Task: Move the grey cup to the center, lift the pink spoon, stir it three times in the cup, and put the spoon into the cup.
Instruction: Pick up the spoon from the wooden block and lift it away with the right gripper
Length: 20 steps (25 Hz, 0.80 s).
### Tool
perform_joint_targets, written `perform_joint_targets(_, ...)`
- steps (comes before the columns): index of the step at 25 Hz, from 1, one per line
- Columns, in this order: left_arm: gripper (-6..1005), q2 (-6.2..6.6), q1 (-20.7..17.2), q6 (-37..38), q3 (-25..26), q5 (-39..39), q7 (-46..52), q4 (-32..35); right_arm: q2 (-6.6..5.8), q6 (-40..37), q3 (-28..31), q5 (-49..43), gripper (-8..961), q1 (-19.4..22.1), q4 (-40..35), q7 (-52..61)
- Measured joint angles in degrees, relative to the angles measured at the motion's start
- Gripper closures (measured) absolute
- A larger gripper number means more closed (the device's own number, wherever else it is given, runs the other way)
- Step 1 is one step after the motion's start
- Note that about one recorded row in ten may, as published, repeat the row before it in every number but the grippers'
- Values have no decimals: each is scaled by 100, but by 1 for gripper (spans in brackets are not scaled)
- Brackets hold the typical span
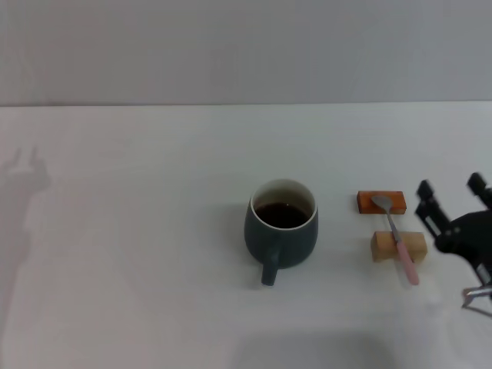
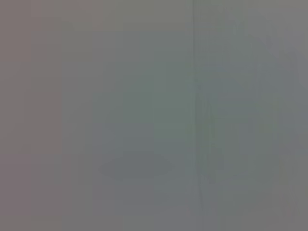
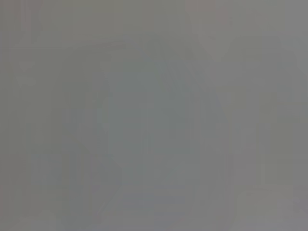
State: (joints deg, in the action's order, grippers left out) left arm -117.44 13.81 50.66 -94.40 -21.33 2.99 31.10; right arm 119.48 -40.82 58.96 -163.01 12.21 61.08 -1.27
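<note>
Bare lab setup: white table (image 1: 138, 254), blank wall (image 1: 231, 46)

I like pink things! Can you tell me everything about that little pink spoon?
The pink spoon is slim, with a shiny silver bowl and neck and a pale pink handle. It lies propped across two small blocks: its bowl rests on the orange-brown block, its handle crosses the pale wooden block. Nothing grips it.

The grey cup (image 1: 281, 231) looks like glazed ceramic, smooth with a soft sheen, white inside. The pink spoon (image 1: 396, 234) has a dull metal bowl and a smooth pale pink handle. At its 12 o'clock end lies a glossy orange-brown block (image 1: 380, 202); beneath its handle, a matt pale wooden block (image 1: 398, 246). The table (image 1: 138, 254) is matt white.
</note>
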Motion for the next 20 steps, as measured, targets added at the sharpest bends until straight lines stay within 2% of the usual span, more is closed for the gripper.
perform_joint_targets(9,776,2,23,53,20,7,-20,-11,-6,-180,-478,21,218,332,72,-23)
perform_joint_targets(13,776,-4,24,64,23,8,-92,-16,-7,-712,-660,175,219,590,-33,-277)
perform_joint_targets(16,776,-12,30,66,25,8,-160,-20,-4,-1251,-956,798,219,734,-169,-890)
perform_joint_targets(20,776,-15,39,67,31,7,-167,-24,-17,-2327,-1597,1987,220,629,-673,-1645)
